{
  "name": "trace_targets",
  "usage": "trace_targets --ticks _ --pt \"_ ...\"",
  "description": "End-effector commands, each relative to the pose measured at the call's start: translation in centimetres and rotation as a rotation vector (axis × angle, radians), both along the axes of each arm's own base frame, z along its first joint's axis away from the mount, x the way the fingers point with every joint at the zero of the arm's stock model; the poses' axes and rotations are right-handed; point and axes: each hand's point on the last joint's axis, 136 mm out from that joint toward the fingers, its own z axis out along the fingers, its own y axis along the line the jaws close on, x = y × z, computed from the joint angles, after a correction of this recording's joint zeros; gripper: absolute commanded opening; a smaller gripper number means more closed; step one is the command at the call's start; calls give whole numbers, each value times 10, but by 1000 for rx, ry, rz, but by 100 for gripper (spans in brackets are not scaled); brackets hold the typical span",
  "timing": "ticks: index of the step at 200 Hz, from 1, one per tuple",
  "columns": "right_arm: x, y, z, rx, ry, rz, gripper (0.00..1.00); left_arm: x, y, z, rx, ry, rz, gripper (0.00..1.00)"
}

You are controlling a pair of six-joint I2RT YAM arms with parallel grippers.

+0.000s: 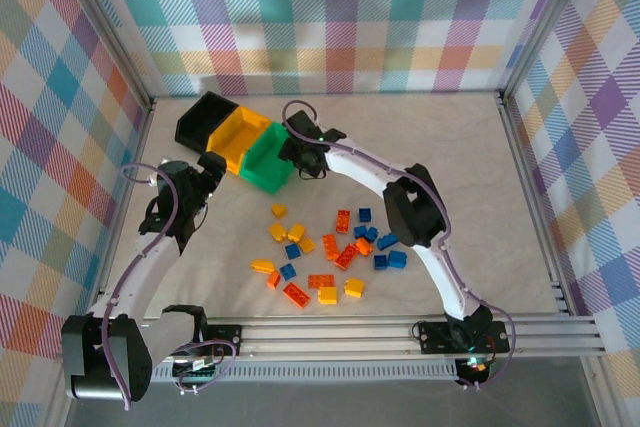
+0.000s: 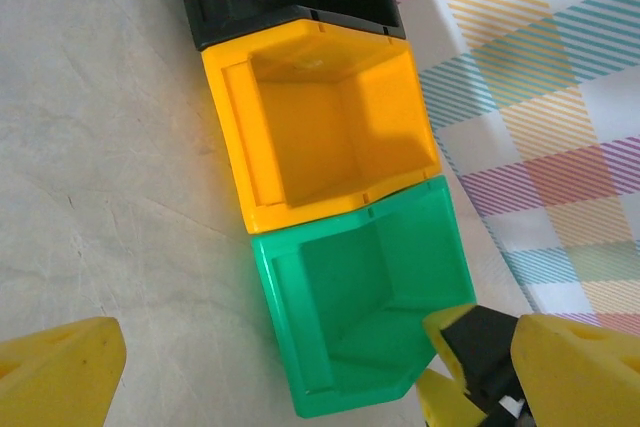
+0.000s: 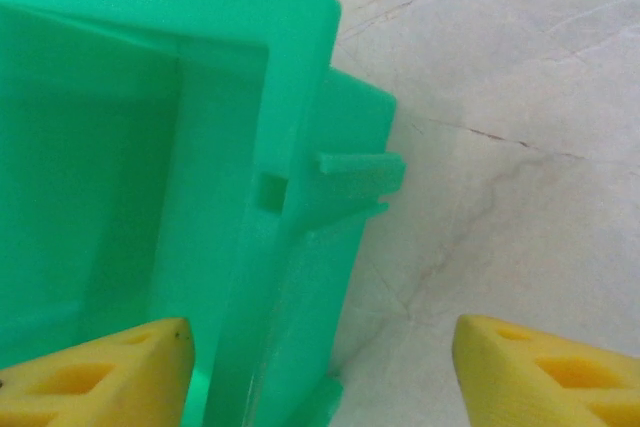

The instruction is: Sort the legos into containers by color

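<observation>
Three joined bins (image 1: pixel 236 139), about 22 legos (image 1: pixel 330 244) loose on desk (image 1: pixel 460 147) at 5 o'clock, right fingers (image 3: pixel 100 372) apart astride green bin (image 3: pixel 290 97) wall, left fingers (image 2: pixel 60 367) apart at its 9 o'clock

Top cam overhead, wide; right wrist cam close on green bin (image 1: pixel 266 163), left one higher over all three bins.

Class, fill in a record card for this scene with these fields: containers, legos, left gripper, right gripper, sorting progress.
containers: black bin, yellow-orange bin, green bin, joined in a row
legos: yellow, orange and blue, loose on the table, apart from the bins
left gripper: open, empty, beside the bins
right gripper: open, straddling the green bin's wall
sorting progress: no lego seen in the yellow-orange or green bin
</observation>
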Motion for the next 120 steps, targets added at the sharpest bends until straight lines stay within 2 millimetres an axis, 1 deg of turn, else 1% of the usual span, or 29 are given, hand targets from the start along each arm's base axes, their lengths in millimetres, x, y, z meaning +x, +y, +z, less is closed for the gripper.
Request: trace_targets --ticks 1,22,42,53,72,90,120 --pt "-10 -5 -8 -59 65 28 64 -3 -4 4 -5 -5 -26 99" --pt "-7 -13 -8 -73 67 28 54 -4 -4 6 -2 -6 -27 100" --pt "-3 -26 -8 -100 75 31 42 -4 -5 8 -4 -9 -28 100" --pt "-2 -33 -6 -115 72 37 38 -3 -5 9 -4 -6 -30 100" --pt "3 -44 -3 -132 68 55 32 -2 -6 9 -7 2 -34 100" --pt "8 -58 -2 -145 82 59 26 0 -7 8 -11 12 -40 100" --pt "21 -84 8 -149 73 90 17 2 -11 11 -23 13 -56 100"
